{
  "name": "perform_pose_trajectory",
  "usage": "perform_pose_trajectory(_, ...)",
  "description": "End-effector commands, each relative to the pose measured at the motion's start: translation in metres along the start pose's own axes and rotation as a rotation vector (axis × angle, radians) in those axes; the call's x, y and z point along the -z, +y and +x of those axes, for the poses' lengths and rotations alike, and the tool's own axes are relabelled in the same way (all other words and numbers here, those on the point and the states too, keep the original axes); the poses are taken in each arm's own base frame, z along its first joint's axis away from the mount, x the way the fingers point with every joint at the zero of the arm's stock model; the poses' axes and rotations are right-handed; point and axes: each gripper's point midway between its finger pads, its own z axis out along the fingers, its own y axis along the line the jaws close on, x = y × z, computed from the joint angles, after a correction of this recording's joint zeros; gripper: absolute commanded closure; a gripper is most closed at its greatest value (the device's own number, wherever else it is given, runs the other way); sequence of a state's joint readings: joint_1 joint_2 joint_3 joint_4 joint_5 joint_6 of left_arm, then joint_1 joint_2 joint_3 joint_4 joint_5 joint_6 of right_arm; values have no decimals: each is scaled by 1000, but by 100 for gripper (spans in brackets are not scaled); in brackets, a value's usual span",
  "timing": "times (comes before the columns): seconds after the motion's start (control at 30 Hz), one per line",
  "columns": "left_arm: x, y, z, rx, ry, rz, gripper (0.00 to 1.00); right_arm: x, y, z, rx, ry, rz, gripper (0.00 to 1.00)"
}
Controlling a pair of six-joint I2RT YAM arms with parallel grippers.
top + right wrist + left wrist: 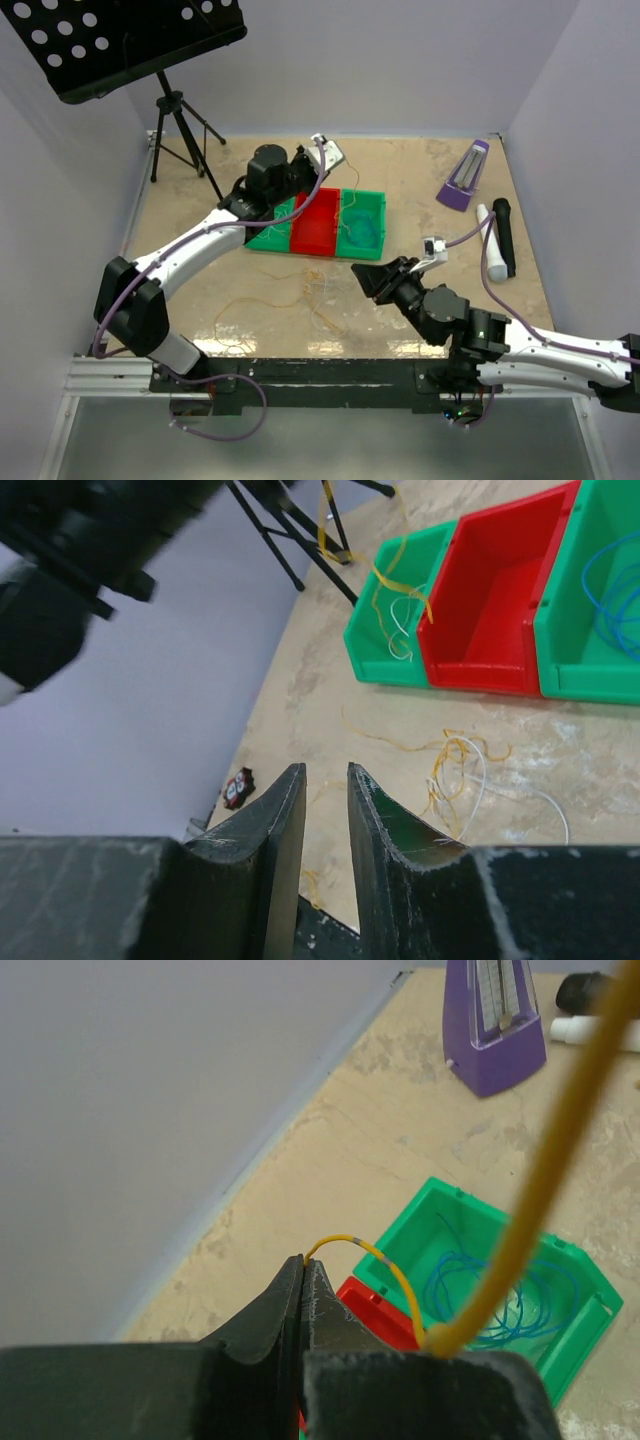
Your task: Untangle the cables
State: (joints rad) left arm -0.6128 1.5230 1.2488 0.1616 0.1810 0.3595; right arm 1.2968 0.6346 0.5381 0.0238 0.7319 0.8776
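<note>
Here, my left gripper (304,1264) pinches the thin yellow-orange cable (370,1253).
It arcs from the closed tips toward the green plastic bin (415,1235) holding a thin blue cable (520,1332); my right gripper (327,780), jaws narrowly parted and empty, hovers right of the yellow-and-white cable tangle (462,765).

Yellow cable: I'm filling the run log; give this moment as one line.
left hand: shut on yellow cable | right hand: open, empty | blue cable: in green bin

A robotics lab cell: plain partition walls (400,60) box in a marbled tabletop (420,170), an aluminium mounting rail (110,375) lies well in front of the left claw (304,1260), a music stand (130,40) beyond it.
</note>
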Motion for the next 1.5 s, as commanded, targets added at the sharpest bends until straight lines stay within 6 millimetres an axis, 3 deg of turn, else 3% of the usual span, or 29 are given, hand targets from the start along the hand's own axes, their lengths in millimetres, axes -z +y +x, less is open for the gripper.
perform_pose_trajectory(0.0,-8,11,6,81,-45,25,100,2,11,-31,16,-76,30,71)
perform_pose_trajectory(0.23,-18,9,-31,133,-160,107,100,0,16,-37,49,-93,29,67)
perform_pose_trajectory(0.33,-22,14,-42,120,-183,101,100,-2,28,-46,56,-111,6,60)
perform_pose_trajectory(0.47,-27,31,-69,95,-245,68,100,-5,40,-54,75,-125,-4,59)
perform_pose_trajectory(0.53,-32,31,-72,102,-244,78,100,-6,43,-57,83,-130,-7,59)
perform_pose_trajectory(0.67,-37,22,-49,132,-206,96,100,-6,50,-68,91,-167,-14,58)
perform_pose_trajectory(0.83,-42,0,-4,193,-136,137,100,-6,63,-91,113,-233,-12,55)
perform_pose_trajectory(1.1,-42,2,60,240,-9,146,100,-17,68,-100,180,-267,36,50)
perform_pose_trajectory(1.23,-29,-9,76,202,19,171,100,-37,65,-108,259,-267,38,38)
perform_pose_trajectory(1.3,-25,-11,76,188,17,176,100,-52,59,-118,281,-270,54,34)
perform_pose_trajectory(1.47,-21,-11,70,169,1,183,100,-95,34,-117,405,-222,136,27)
